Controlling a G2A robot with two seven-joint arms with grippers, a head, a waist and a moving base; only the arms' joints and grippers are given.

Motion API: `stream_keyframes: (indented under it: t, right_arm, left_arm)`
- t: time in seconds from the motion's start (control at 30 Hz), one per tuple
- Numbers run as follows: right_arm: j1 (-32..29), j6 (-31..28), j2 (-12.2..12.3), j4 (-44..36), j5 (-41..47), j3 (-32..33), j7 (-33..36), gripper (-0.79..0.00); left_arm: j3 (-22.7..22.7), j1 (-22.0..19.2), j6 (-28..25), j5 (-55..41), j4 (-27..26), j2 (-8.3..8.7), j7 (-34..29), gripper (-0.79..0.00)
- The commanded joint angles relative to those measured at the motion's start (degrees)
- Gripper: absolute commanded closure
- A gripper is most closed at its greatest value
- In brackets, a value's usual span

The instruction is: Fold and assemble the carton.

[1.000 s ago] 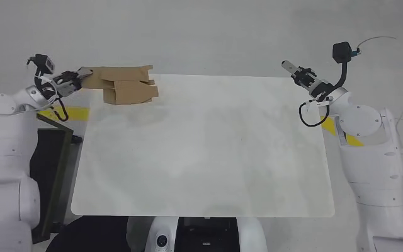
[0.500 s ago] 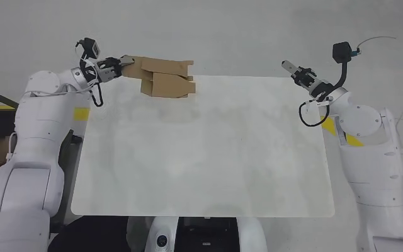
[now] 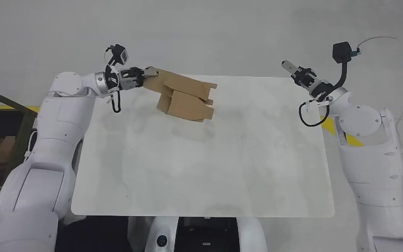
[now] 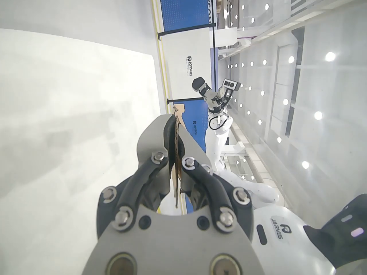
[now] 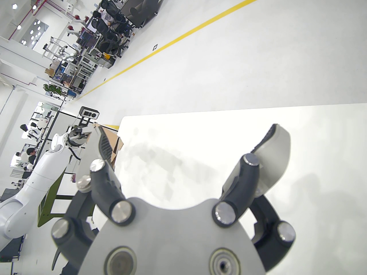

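One carton (image 3: 187,99) is sitting in your workspace, brown cardboard lying flattened with its flaps layered over each other. You are holding it over the far left part of the table (image 3: 208,176), with one end reaching out past the table's far edge. It is slanting across that corner rather than lying square to the edges. Whether its lower side is touching the table top cannot be told.

Two grippers are working at this one table. Your left gripper (image 3: 151,71) is hanging just beyond the table's far edge, near the left corner, and it is pinching the carton's end. In the left wrist view its jaws (image 4: 173,124) are pressing together on the thin cardboard edge (image 4: 177,158) (the sheet is running straight down between them).

Your right gripper (image 3: 287,63) is hovering off the table's far right corner, well apart from the carton. In the right wrist view its jaws (image 5: 186,141) are standing wide apart and gripping nothing, with the table (image 5: 218,127) spreading out below them. The carton (image 5: 112,140) is showing there as a brown patch at the table's opposite far corner.
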Motion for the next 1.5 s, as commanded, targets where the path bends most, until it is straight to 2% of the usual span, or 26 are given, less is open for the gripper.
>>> stream_keyframes:
  t: [0.0, 0.23, 1.23, 1.33, 1.47]
  right_arm:
    - [0.00, 0.00, 0.00, 0.00, 0.00, 0.00, 0.00, -0.785]
    - [0.00, 0.00, 0.00, 0.00, 0.00, 0.00, 0.00, -0.785]
    - [-0.55, -0.01, -0.09, -0.48, 0.00, -0.63, -0.23, -0.785]
    - [-0.43, -2.15, -0.46, 0.21, 4.69, -1.75, 0.50, -0.785]
    - [2.07, -6.07, -0.88, 3.49, 8.62, -4.41, 4.87, -0.785]
  left_arm:
    - [-0.28, 0.91, -0.28, 0.39, -1.76, 0.26, -0.60, 0.000]
    - [-1.17, 3.73, 1.31, 1.22, -6.57, 0.92, -0.35, 0.000]
    - [-1.17, 3.73, 1.31, 1.22, -6.57, 0.92, -0.35, 0.000]
    - [-1.03, 4.97, 2.29, 2.34, -9.08, 0.99, 1.77, 0.000]
    - [-0.82, 5.95, 3.64, 4.21, -11.63, 1.20, 2.22, 0.000]
